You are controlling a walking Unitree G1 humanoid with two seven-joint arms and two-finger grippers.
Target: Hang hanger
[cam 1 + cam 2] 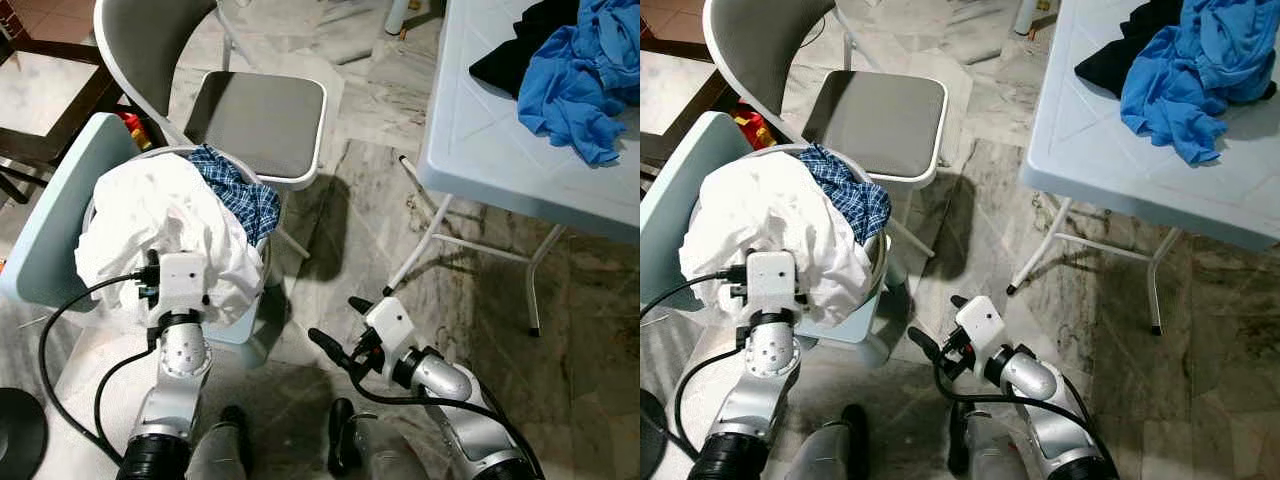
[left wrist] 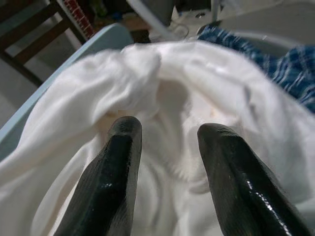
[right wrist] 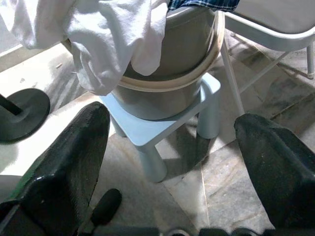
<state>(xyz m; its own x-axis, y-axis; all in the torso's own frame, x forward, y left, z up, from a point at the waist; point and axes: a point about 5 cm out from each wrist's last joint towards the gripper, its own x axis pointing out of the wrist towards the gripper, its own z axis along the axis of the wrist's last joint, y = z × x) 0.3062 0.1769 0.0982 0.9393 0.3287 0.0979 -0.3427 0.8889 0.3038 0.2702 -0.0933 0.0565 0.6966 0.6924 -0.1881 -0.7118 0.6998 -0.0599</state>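
A white garment (image 1: 150, 220) is heaped in a grey bucket (image 3: 167, 73) with a beige rim, and a blue plaid cloth (image 1: 240, 190) lies at its far side. My left gripper (image 2: 165, 130) is open just above the white garment, its two black fingers (image 2: 123, 147) apart with cloth beyond them. In the head views the left wrist housing (image 1: 180, 280) covers those fingers. My right gripper (image 1: 338, 322) hangs open low over the floor, to the right of the bucket, holding nothing.
The bucket stands on a light blue child's chair (image 3: 162, 125). A grey padded chair (image 1: 260, 120) is behind it. A white folding table (image 1: 500, 150) at the right carries a blue garment (image 1: 580, 70) and a black one (image 1: 520, 50). A black round base (image 1: 20, 430) sits near left.
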